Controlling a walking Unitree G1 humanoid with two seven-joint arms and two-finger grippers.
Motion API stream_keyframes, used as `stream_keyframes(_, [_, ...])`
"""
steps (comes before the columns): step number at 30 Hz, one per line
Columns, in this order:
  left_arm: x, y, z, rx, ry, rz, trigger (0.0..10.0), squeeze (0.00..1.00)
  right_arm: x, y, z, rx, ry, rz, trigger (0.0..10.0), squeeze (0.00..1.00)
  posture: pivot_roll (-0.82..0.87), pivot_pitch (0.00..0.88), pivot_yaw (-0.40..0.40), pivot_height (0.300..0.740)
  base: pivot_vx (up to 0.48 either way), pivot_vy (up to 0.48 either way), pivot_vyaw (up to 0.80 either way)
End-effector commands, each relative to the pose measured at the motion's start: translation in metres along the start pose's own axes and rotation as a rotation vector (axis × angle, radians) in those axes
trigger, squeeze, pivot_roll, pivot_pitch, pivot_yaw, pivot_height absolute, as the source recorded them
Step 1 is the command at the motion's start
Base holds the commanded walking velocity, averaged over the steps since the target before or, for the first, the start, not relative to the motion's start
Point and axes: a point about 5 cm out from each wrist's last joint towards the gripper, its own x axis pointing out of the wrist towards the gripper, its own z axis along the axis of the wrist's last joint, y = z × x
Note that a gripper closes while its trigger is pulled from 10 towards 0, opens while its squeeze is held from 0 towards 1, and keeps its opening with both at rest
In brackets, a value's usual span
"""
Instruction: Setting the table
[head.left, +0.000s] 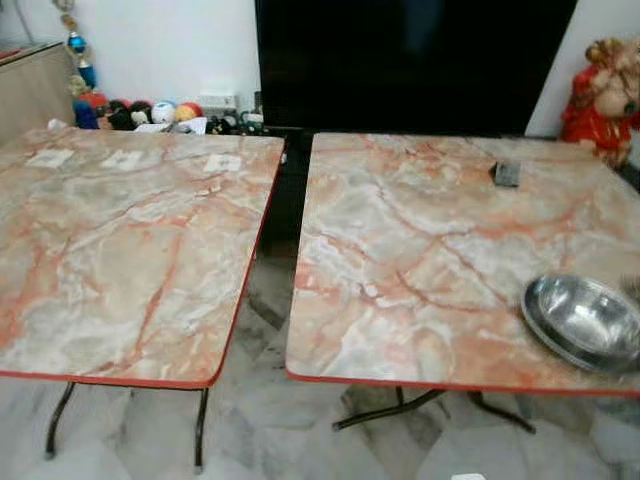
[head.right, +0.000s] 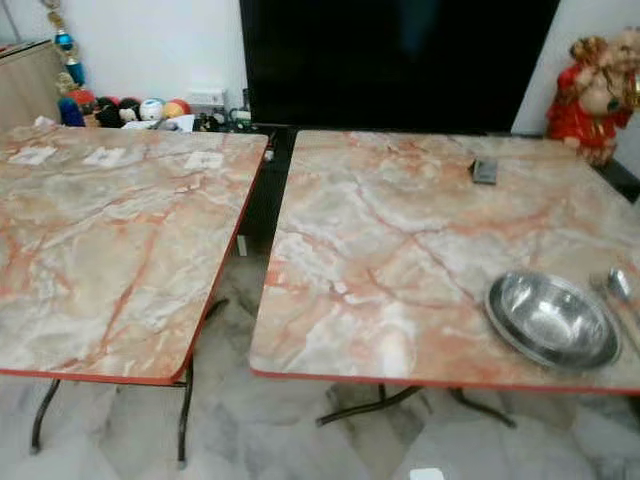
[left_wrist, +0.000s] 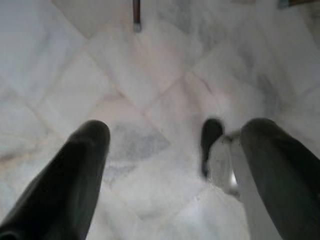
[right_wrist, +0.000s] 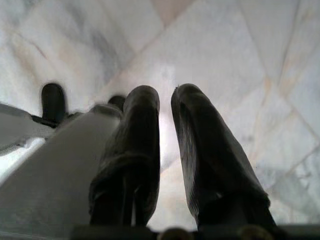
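Now, bowl (head.right: 552, 318): steel, empty, on the right table (head.right: 400, 250) near the middle of its front edge.
Spoon (head.right: 620, 288): just beside the bowl, toward the table's right edge.
Dark small object (head.right: 485, 171): well behind the bowl, near the table's far edge.
Left table (head.left: 120, 230): beside the bowl's table, a gap between them.
Left gripper (left_wrist: 170, 150): hangs over the marble floor (left_wrist: 150, 75), fingers spread wide, holding nothing.
Right gripper (right_wrist: 165, 107): over the floor, fingers nearly together, a narrow gap, nothing between.

No text, label or number can be read anywhere.
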Motion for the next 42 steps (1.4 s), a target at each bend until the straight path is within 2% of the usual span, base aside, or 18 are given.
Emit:
stream_keyframes(1, [-0.0007,0.0077,-0.0005,-0.006,0.008,0.021,10.0,0.00,0.0012,0.0055,0.0069,0.005,-0.021,0.013,10.0,0.00,0.03,0.000,-0.021,0.740,0.000,0.420,0.00])
stream_keyframes(37, [-0.0010,0.0101,-0.0007,-0.005,0.010,0.029,10.0,0.00,0.0016,0.0102,0.0063,-0.016,-0.015,0.026,10.0,0.00,0.05,0.000,-0.013,0.740,0.000,0.418,0.00])
stream_keyframes(42, [-0.0010,0.0106,-0.0005,0.009,0.009,0.030,10.0,0.00,0.0016,0.0105,0.0060,-0.019,-0.014,0.027,10.0,0.00,0.05,0.000,-0.013,0.740,0.000,0.151,0.00])
